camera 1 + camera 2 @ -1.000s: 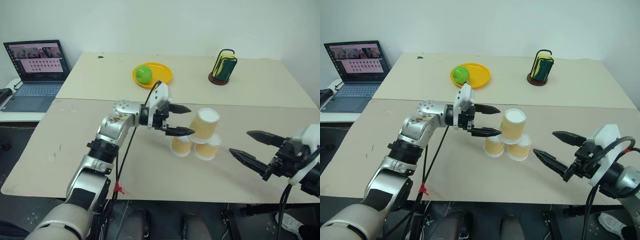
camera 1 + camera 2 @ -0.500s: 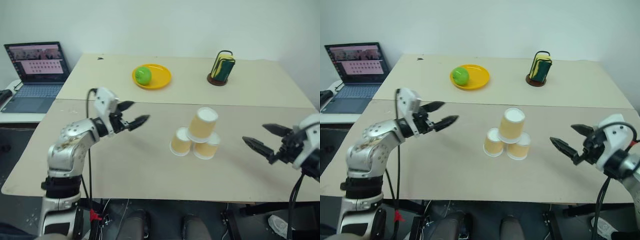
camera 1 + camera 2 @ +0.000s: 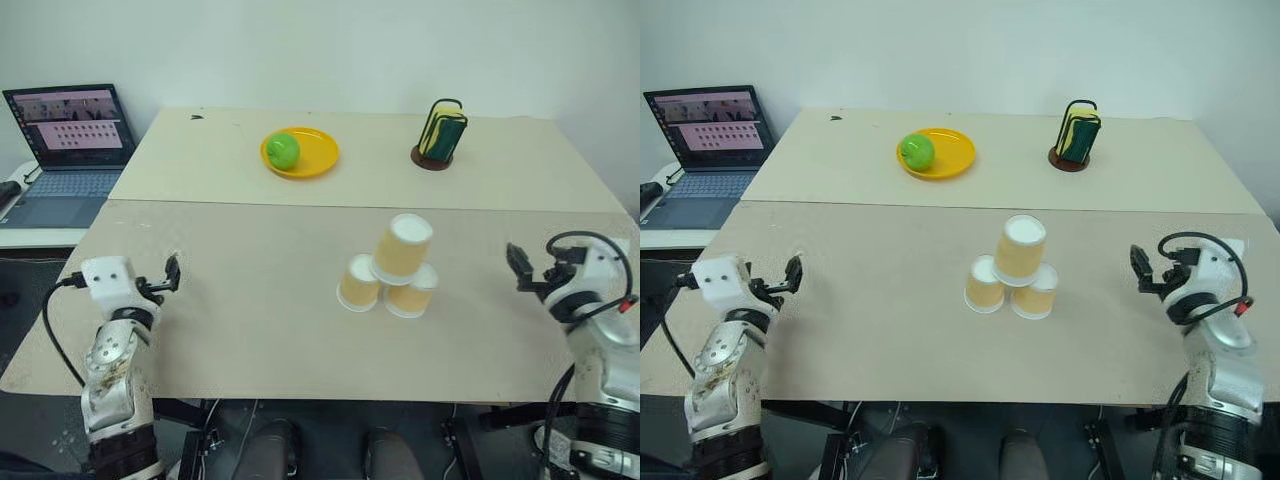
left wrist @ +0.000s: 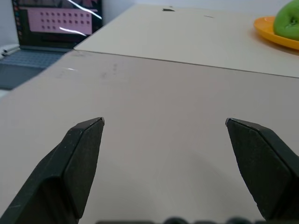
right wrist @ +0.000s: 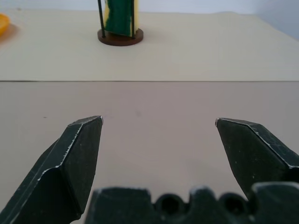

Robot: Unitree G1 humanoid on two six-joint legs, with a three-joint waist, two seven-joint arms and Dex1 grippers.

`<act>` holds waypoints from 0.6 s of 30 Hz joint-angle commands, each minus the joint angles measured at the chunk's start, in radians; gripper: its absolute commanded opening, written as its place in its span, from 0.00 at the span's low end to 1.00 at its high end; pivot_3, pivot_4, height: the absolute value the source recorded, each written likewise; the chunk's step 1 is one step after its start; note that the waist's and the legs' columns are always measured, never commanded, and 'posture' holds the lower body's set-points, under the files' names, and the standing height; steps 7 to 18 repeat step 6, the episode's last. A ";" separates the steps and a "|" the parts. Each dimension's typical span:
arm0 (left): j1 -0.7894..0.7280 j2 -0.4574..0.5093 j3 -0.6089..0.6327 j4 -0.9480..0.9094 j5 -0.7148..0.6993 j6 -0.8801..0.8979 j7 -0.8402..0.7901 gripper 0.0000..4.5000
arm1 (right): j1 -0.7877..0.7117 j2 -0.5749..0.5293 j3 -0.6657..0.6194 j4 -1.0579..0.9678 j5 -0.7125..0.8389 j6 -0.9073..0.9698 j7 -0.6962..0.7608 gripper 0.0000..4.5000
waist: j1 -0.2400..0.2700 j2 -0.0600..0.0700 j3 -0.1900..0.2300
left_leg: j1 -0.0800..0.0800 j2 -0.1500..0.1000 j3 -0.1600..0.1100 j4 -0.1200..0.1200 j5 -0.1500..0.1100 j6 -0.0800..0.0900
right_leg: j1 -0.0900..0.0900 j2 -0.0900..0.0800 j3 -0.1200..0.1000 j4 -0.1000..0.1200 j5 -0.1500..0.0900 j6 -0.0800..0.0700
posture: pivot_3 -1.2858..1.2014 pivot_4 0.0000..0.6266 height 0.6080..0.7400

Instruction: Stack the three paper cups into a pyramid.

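The three paper cups stand as a small pyramid in the middle of the near table: a left lower cup (image 3: 357,284), a right lower cup (image 3: 410,294), and a top cup (image 3: 402,246) resting a little tilted on both. My left gripper (image 3: 172,273) hangs over the table's left edge, far from the cups, pointing forward. Its fingers are open with only bare tabletop between them in the left wrist view (image 4: 164,122). Over the right edge my right gripper (image 3: 517,265) is open too, with nothing between its fingers (image 5: 159,121).
A yellow plate (image 3: 318,158) carrying a green apple (image 3: 284,150) sits on the far table, and a wire holder with a sponge (image 3: 442,135) stands to its right. A laptop (image 3: 70,130) is on a side table at the left.
My left gripper drew away from the cups and swung out to the table's left edge. The right gripper pulled back to the right edge. The cups stayed stacked.
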 commanded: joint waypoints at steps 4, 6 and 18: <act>-0.032 -0.004 -0.011 -0.008 -0.026 -0.113 0.010 0.99 | 0.017 -0.004 -0.050 0.047 0.017 -0.100 0.020 1.00 | -0.004 0.000 0.000 | 0.000 0.000 0.000 0.000 0.000 0.000 | 0.000 0.000 0.000 0.000 0.000 0.000 | 0.52 0.24 0.90; -0.038 0.005 -0.017 -0.006 -0.024 -0.112 0.014 0.99 | 0.020 -0.006 -0.049 0.053 0.009 -0.106 0.014 1.00 | -0.005 0.000 0.000 | 0.000 0.000 0.000 0.000 0.000 0.000 | 0.000 0.000 0.000 0.001 0.000 0.000 | 0.52 0.24 0.90; -0.038 0.005 -0.017 -0.006 -0.024 -0.112 0.014 0.99 | 0.020 -0.006 -0.049 0.053 0.009 -0.106 0.014 1.00 | -0.005 0.000 0.000 | 0.000 0.000 0.000 0.000 0.000 0.000 | 0.000 0.000 0.000 0.001 0.000 0.000 | 0.52 0.24 0.90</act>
